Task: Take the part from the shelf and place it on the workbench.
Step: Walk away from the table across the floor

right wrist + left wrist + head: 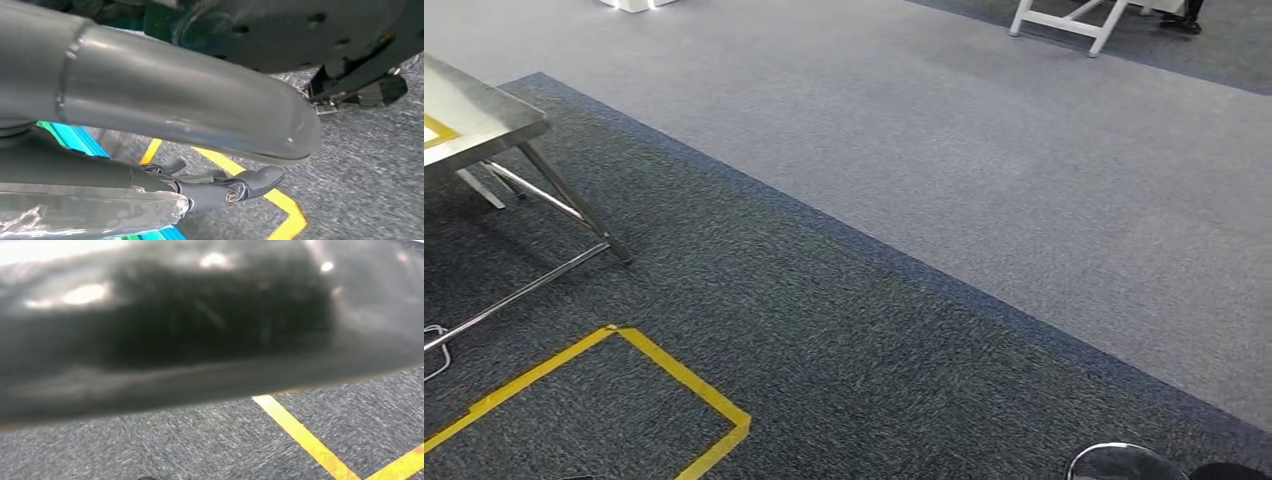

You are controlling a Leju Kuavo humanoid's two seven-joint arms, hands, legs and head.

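Looking down from the head, you see a steel table [469, 115] and yellow floor tape [679, 375]. The left wrist view is blurred. At the right wrist, the right hand [210, 182] is open and holds nothing; left hand's state: cannot tell.

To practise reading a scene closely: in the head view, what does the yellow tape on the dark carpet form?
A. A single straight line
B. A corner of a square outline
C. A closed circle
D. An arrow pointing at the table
B: the yellow tape runs in straight strips that meet at angled corners on the dark carpet, outlining part of a square.
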